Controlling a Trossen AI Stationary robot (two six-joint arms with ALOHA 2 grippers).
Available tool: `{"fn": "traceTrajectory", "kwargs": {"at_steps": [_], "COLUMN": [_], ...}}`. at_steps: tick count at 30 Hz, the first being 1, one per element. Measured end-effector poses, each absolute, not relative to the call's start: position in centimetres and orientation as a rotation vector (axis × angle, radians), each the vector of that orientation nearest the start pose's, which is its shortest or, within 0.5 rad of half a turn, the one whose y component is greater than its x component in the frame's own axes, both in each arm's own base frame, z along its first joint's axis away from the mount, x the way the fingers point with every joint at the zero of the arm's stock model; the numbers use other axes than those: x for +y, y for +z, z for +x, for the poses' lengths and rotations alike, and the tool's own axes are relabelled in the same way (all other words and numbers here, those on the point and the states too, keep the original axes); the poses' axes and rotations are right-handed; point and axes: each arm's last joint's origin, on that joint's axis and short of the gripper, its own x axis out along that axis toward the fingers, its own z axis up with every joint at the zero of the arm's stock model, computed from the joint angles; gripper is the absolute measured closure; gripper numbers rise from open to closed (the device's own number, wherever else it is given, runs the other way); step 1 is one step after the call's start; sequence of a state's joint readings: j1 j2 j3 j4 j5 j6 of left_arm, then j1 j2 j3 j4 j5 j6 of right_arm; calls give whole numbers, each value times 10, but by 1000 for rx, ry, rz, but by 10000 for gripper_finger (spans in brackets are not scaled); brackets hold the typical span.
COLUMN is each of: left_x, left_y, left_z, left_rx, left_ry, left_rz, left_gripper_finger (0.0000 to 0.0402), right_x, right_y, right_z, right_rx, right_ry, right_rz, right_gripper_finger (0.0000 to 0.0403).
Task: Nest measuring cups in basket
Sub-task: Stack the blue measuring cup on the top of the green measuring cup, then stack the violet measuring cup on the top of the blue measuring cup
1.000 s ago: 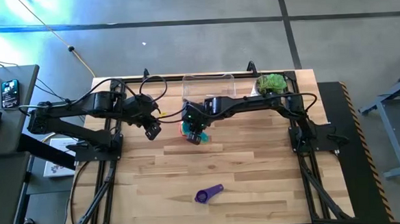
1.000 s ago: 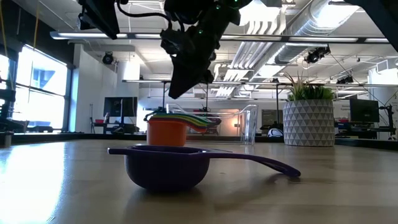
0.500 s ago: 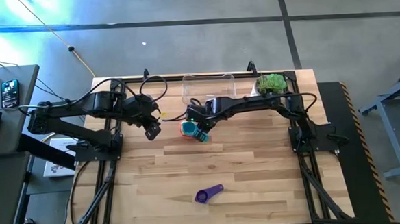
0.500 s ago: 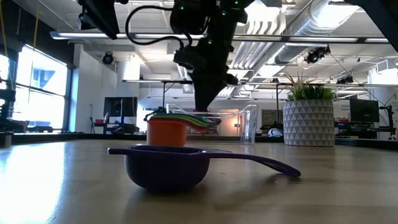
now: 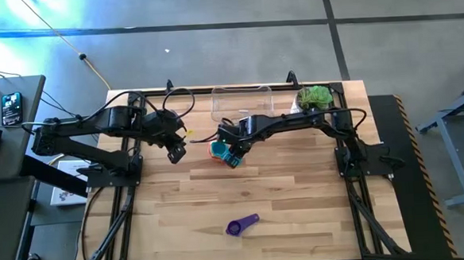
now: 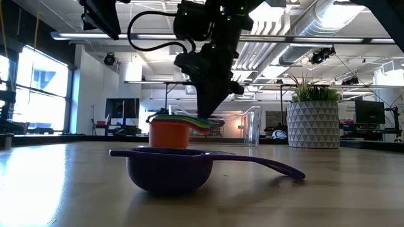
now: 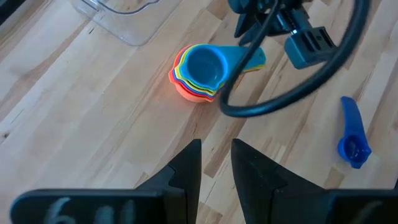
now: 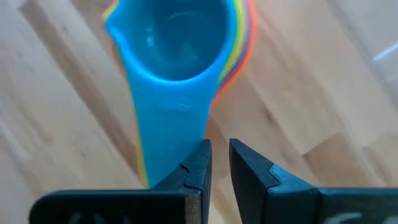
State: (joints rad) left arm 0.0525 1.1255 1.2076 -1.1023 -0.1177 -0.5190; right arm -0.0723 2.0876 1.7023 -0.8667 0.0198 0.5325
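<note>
Pale wooden planks of the table (image 5: 282,183) carried a nested stack of cups (image 5: 219,150), orange outermost and blue on top, just in front of the clear basket (image 5: 241,100) and outside it. The right gripper (image 5: 235,150) was held low over the stack's handles, its fingers (image 8: 198,167) nearly together with nothing gripped between them. A lone purple cup (image 5: 242,224) lay well apart near the front edge. The left gripper (image 5: 177,153) was parked beside the stack, fingers (image 7: 186,167) close together, empty.
</note>
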Motion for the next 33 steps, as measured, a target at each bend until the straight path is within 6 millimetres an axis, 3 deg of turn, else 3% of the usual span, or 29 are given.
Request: {"fn": "traceTrajectory", "kwargs": {"at_steps": [13,20,25,33], "left_x": [14,14,14,13], "left_y": [339,339,339,335], "left_z": [196,196,195,187], "left_rx": [961,961,972,1059], "left_ry": [400,400,397,402], "left_rz": [-417,-417,-408,-380], "left_gripper_finger": [323,323,323,323], "right_x": [-28,-22,-4,51], "right_y": [204,222,240,252], "right_z": [428,433,440,441], "right_rx": [1201,1169,1118,1141], "right_ry": [-470,-478,-444,-244], "right_rz": [562,600,650,677], "right_gripper_finger": [355,355,355,355]}}
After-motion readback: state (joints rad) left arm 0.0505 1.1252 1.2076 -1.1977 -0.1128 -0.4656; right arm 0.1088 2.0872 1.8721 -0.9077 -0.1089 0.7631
